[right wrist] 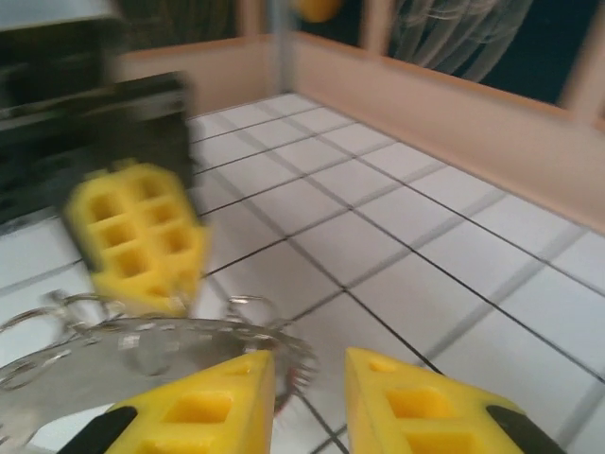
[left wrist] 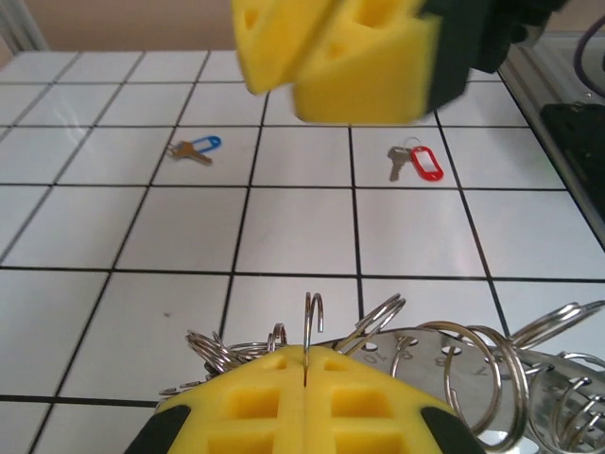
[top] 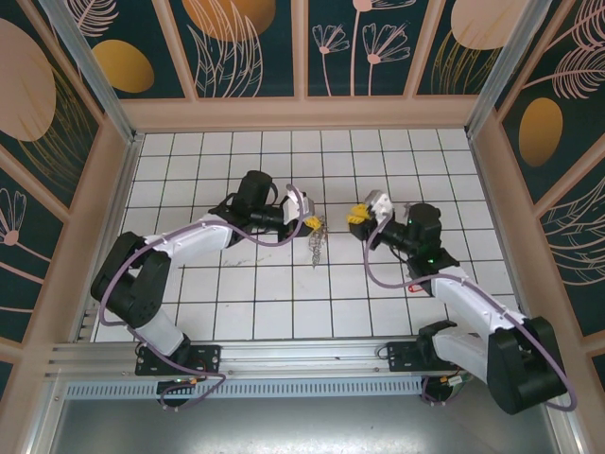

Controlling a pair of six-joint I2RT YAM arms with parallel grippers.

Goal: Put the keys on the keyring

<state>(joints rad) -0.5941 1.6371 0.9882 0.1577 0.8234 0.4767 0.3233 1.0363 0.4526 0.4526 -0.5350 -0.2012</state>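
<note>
Nearest in the left wrist view, the left tool (left wrist: 304, 364) is clenched on one small wire loop (left wrist: 313, 317) standing up from the rim of the large, thin, silvery metal keyring (left wrist: 444, 364). The keyring's flat band and fringe of loops run off to the right of the pads. From overhead the keyring reads as a narrow streak, its long axis running from the tool tip toward the near edge of the white tiled counter (left wrist: 284, 227). Whether it rests on the tiles or hangs clear cannot be told. Just beyond it the right tool (right wrist: 309, 369) is released, a plain gap showing between its yellow pads and nothing visibly gripped; that view is blurred. Farther out on the counter lie two keys, well apart. The small metal key with the blue plastic tag (left wrist: 197, 148) lies crosswise, tag to the right. The small silver key with the red plastic tag (left wrist: 416, 163) lies with key and tag side by side, both pointing roughly toward the camera. Judgement: the ring is being presented and no key is threaded yet. The next move calls for the right tool to reach out and pinch one key low against the tile, keeping its own ring free for a loop.
</note>
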